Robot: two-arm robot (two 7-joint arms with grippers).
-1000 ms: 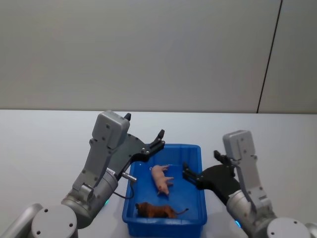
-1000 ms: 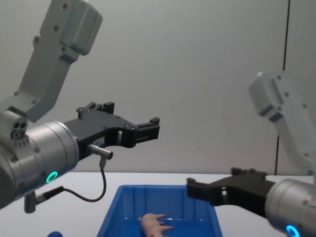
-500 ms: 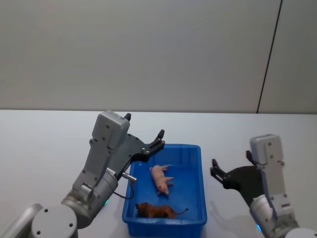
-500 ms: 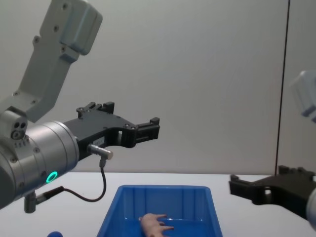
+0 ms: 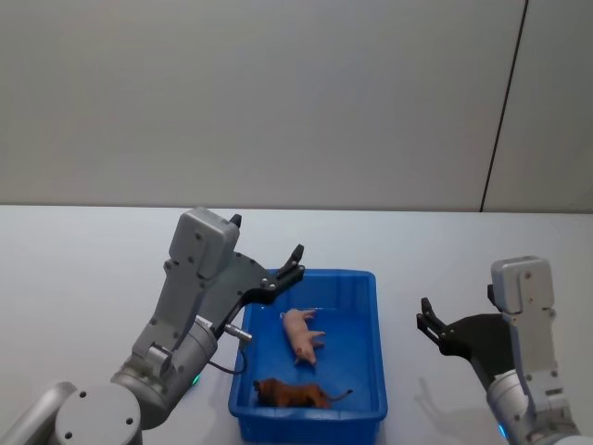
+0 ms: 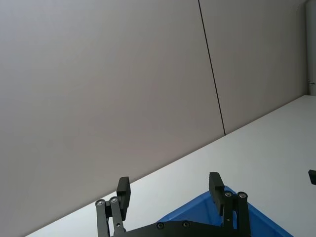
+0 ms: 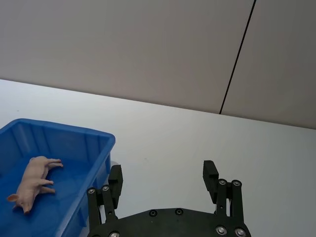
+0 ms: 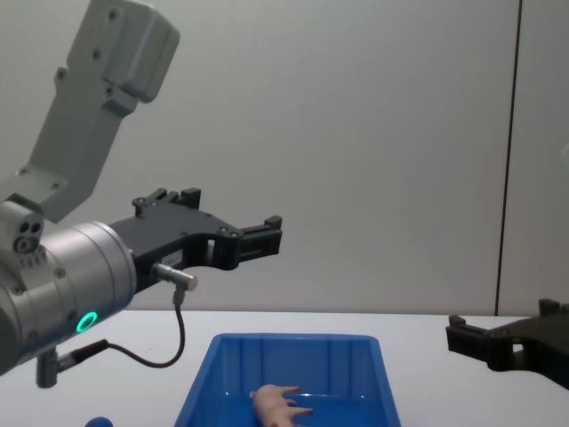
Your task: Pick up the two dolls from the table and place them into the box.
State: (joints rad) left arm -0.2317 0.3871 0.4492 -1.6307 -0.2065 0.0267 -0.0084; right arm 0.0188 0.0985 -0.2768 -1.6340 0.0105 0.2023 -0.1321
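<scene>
Head view: both dolls already lie inside the box [image 5: 334, 273], and you have nothing left to lift off the table [image 5: 83, 269]. Nearest you, the brown doll [image 5: 295, 395] lies on its side along the near wall, thin tail pointing right. Just beyond it, mid-floor and apart from it, the pink doll [image 5: 302, 335] also lies on its side, legs pointing right.

Both look light and small, probably stiff moulded figures. Should you need to shift either one, pinch across the trunk. The legs and tail are too thin to give purchase, and the glossy floor may let a nudged figure slide.

The right gripper [image 7: 163, 173] hangs over bare table to the right of the box, well apart from its wall, fingers spread with nothing between them. Farther on, the left gripper [image 6: 169, 183] is raised above the box's far left corner, fingers likewise spread and empty.

A second ago the right gripper reached over the box's right wall toward the pink doll. It has since drawn back to the right and cleared the rim. The left gripper has barely shifted, and neither doll has moved.
</scene>
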